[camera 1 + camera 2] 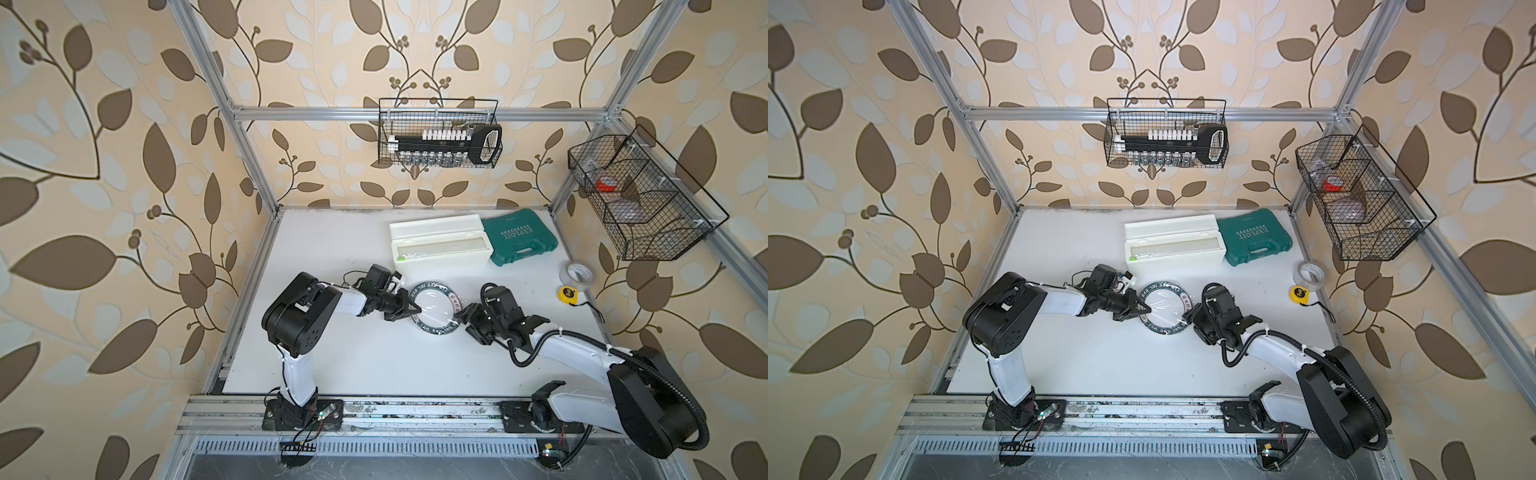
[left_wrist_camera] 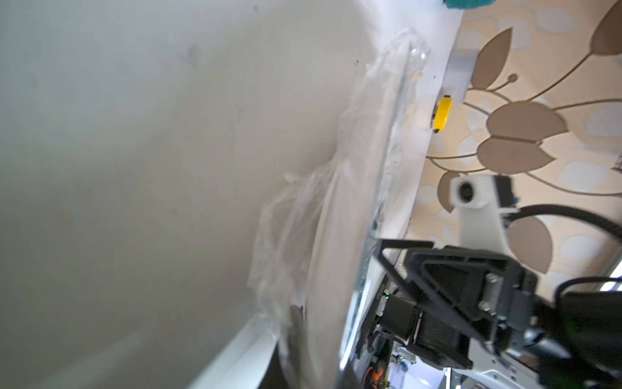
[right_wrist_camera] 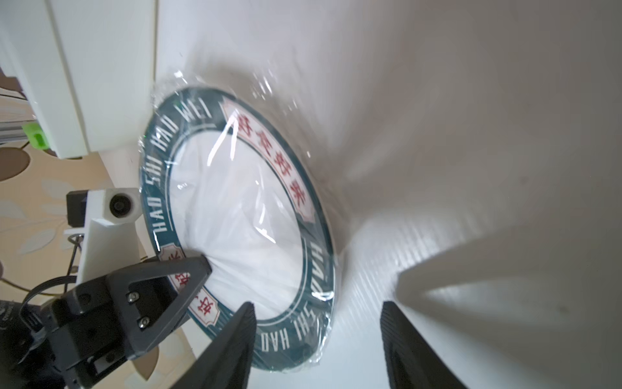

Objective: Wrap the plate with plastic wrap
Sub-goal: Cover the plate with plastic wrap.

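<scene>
The plate (image 1: pixel 434 305) (image 1: pixel 1166 305) lies mid-table, white in the centre with a dark lettered rim. The plastic wrap (image 3: pixel 266 87) is stretched over it and glints; it bunches along the plate's edge (image 2: pixel 296 219). My left gripper (image 1: pixel 417 310) (image 1: pixel 1148 309) is at the plate's left rim. Its upper finger (image 3: pixel 198 269) lies on the wrapped rim and the lower one is hidden beneath, so the jaws stand narrow on the rim. My right gripper (image 3: pixel 319 336) (image 1: pixel 462 320) stands open at the plate's right edge, holding nothing. The white dispenser box (image 1: pixel 440 245) sits behind the plate.
A green tool case (image 1: pixel 519 239) lies right of the dispenser box. A clear tape roll (image 1: pixel 575 274) and a yellow tape measure (image 1: pixel 568 294) sit near the table's right edge. Wire baskets (image 1: pixel 440 133) (image 1: pixel 640 199) hang on the back rail and the right frame.
</scene>
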Tool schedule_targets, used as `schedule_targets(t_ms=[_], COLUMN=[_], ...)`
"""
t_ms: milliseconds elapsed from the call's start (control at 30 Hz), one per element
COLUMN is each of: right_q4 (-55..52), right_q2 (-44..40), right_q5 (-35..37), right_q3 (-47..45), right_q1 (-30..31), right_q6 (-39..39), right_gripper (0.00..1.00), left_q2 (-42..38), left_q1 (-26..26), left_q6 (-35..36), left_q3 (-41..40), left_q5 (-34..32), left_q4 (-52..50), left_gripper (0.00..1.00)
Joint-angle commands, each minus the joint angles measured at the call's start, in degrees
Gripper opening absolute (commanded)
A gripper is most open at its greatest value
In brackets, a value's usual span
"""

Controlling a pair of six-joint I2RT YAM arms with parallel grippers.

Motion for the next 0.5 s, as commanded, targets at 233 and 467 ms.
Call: schedule_targets(t_ms=[233,467], right_q4=[-13.97,-17.22], right_q2=[12.20,14.10], right_q5=[1.74,2.04], right_q3=[17.41,20.41], right_q1=[-3.67,-3.03], right_q6=[-31.25,-34.35], right_gripper=[0.61,0.55], left_q2=[2.12,-11.23], left_q1=[1.76,2.50], left_q6=[14.41,7.14], left_q3=[7.13,2.33], left_q5=[-13.49,-8.71], left_q4=[-34.73,-29.35], left_gripper=[0.53,0.62])
